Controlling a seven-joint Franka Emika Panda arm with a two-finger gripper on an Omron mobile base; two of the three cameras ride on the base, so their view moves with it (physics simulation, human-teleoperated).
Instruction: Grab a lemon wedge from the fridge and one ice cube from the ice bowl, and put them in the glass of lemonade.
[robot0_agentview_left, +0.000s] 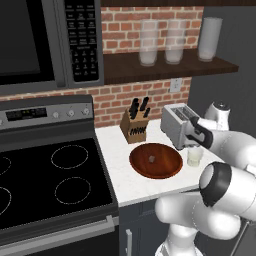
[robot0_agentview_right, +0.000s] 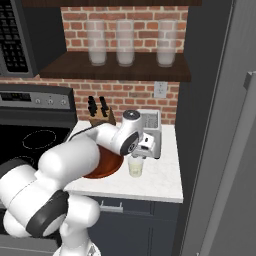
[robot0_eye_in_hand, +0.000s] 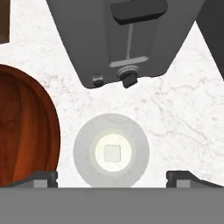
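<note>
Directly above glass of lemonade (robot0_eye_in_hand: 111, 151), end effector (robot0_eye_in_hand: 111, 179) spread wide, toaster (robot0_eye_in_hand: 127, 39) near

Rendered imagery, even diffuse light, moderate brightness. No glare. Soft faint shadows on counter (robot0_agentview_left: 131, 182). Upper shelf (robot0_agentview_right: 120, 67) jars frosted, hazy. Base views slightly coarse, low-resolution. Hand view sharp, no edge distortion visible.

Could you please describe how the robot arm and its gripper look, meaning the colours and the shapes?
The arm is made of glossy white, rounded segments, joined by dark grey to black bands at the joints. The base column is white as well. The hand near the gripper is white with dark parts. Its two fingers are small, dark grey and blocky. No cables or markings are visible.
</note>
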